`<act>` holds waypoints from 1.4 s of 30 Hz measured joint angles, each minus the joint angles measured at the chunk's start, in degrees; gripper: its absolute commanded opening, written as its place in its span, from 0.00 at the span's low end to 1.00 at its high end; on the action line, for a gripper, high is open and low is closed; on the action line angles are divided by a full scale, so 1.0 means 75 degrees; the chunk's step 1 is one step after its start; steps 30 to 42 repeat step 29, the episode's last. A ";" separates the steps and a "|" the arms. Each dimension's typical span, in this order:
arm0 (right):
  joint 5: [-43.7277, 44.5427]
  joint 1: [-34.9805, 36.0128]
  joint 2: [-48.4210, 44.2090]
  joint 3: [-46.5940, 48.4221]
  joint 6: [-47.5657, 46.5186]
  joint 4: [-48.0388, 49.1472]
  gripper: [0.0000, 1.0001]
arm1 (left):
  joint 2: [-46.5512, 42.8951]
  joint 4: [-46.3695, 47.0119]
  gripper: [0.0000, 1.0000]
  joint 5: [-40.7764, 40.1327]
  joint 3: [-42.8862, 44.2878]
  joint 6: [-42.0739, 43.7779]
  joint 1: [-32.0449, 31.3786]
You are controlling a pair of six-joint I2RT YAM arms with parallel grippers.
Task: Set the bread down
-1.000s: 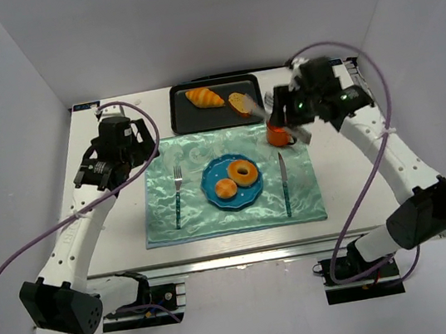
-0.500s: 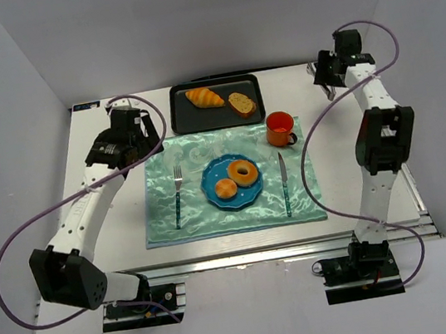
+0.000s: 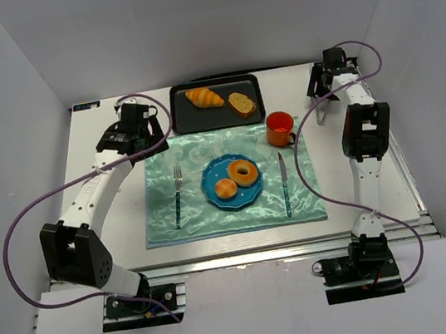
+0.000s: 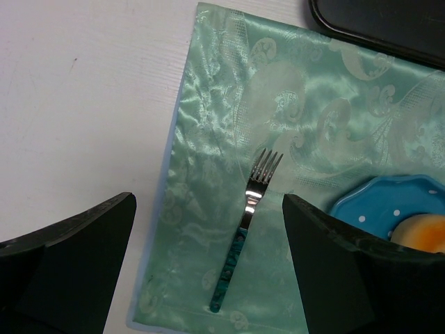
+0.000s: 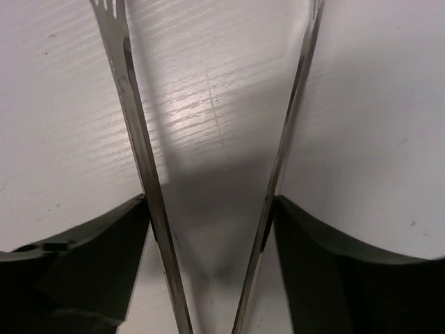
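— How are the grippers being held?
— The right gripper (image 5: 215,174), spread, is clasping metal tongs (image 5: 135,139); the left gripper (image 4: 208,271) is gaping, empty.
— And the bread?
— A golden croissant (image 3: 205,97) and a browned slice (image 3: 241,104) are lying on the black tray (image 3: 187,120).

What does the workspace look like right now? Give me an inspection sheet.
Surface: white table, teal placemat centred.
Job's things: croissant and bread slice on black tray; donut and bun on blue plate.
Clutter: fork, knife, orange mug.
Grippers: left gripper open, empty; right gripper holds metal tongs.
Cables: purple cables loop off both arms.
Surroundings: grey walls.
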 measured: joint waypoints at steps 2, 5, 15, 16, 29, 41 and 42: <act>0.0050 -0.0012 0.0000 0.0000 0.0073 0.0012 0.89 | -0.0038 -0.0023 0.98 -0.0003 0.0000 -0.0003 0.0000; 0.0198 -0.0017 -0.0032 -0.0009 0.0140 0.0003 0.89 | -0.0172 -0.0073 0.98 -0.0003 0.0000 -0.0003 0.0000; 0.0154 -0.0020 -0.3914 -0.2532 0.0621 -0.0411 0.89 | -0.2072 -0.0023 0.98 -0.0050 -0.0484 -0.0061 0.0000; 0.0093 -0.0020 -0.4747 -0.2978 0.0711 -0.0425 0.89 | -0.2381 0.0009 0.98 -0.0099 -0.0586 -0.0085 0.0000; -0.0854 -0.0020 -1.2759 -0.9716 0.1440 -0.1029 0.89 | -0.5319 0.0242 0.98 -0.0635 -0.2197 -0.0950 0.0000; -0.0854 -0.0020 -1.2759 -0.9716 0.1440 -0.1029 0.89 | -0.5319 0.0242 0.98 -0.0635 -0.2197 -0.0950 0.0000; -0.0854 -0.0020 -1.2759 -0.9716 0.1440 -0.1029 0.89 | -0.5319 0.0242 0.98 -0.0635 -0.2197 -0.0950 0.0000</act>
